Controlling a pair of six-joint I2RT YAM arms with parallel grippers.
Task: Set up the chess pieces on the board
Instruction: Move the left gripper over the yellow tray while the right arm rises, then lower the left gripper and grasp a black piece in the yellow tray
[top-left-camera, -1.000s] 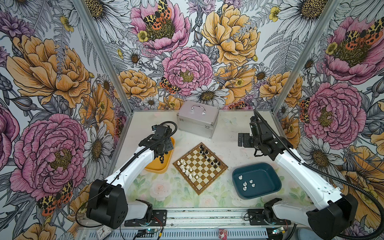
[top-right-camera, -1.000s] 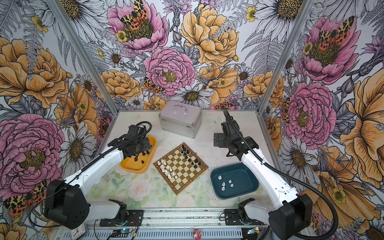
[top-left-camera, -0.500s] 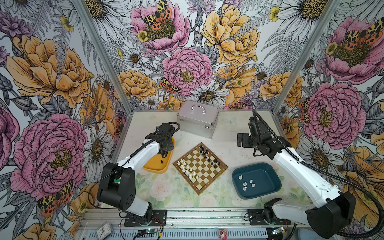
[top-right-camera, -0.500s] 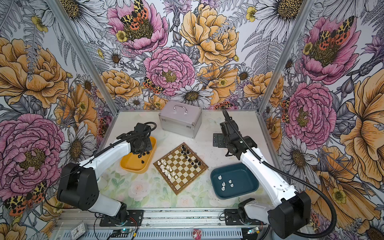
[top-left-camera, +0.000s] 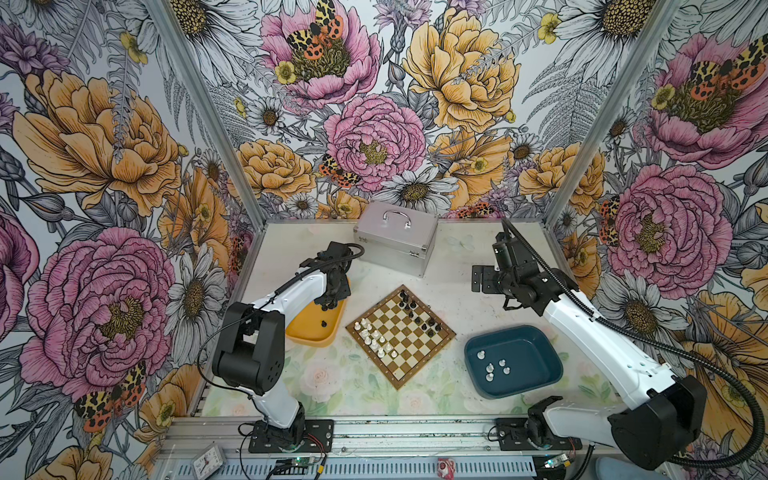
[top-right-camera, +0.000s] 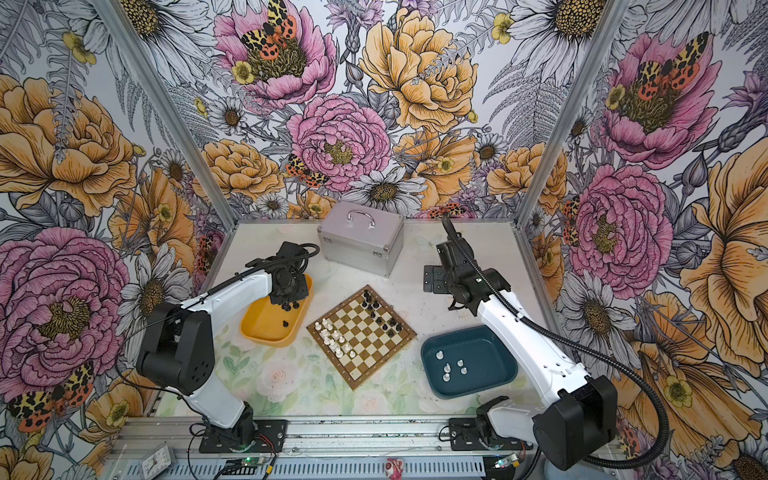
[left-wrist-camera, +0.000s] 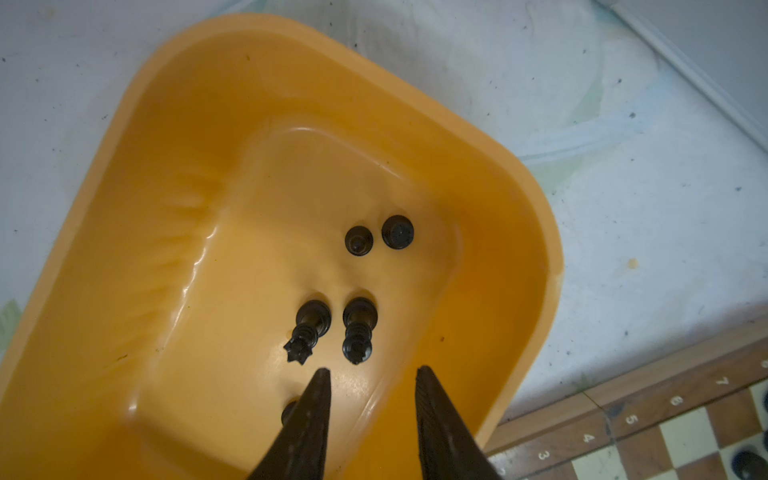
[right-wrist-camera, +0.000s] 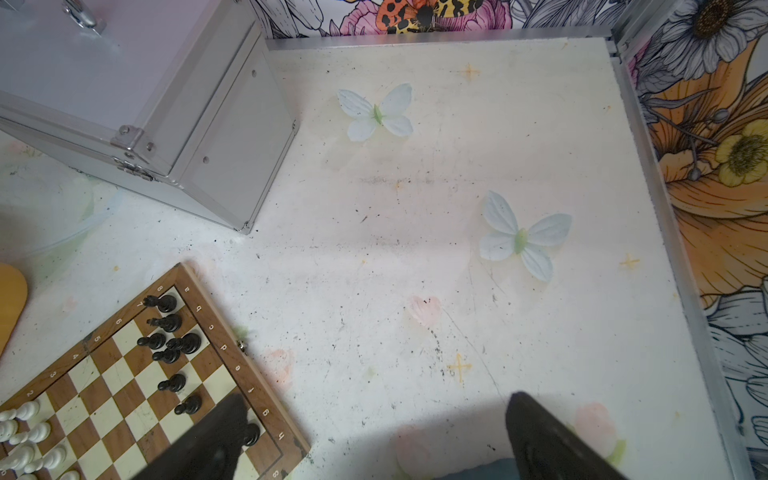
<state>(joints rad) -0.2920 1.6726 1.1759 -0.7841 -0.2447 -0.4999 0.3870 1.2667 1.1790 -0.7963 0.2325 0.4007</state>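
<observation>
L gripper (left-wrist-camera: 372, 370) over orange-yellow plastic tray (left-wrist-camera: 166, 166), 9 o'clock of small brown/cream chequered wooden board (top-left-camera: 413, 355). Jaws narrow, empty, near tiny black chess pieces (left-wrist-camera: 357, 332) in tray. R gripper (right-wrist-camera: 376, 398) wide, empty, board's 2 o'clock.

Five black chess pieces (left-wrist-camera: 358, 330) are shown in the yellow tray (left-wrist-camera: 166, 166), one half hidden behind the left gripper (left-wrist-camera: 372, 370), whose jaws are parted and empty. The board (left-wrist-camera: 623, 399) is seen at four o'clock of the tray, on the pale surface (left-wrist-camera: 623, 208).
</observation>
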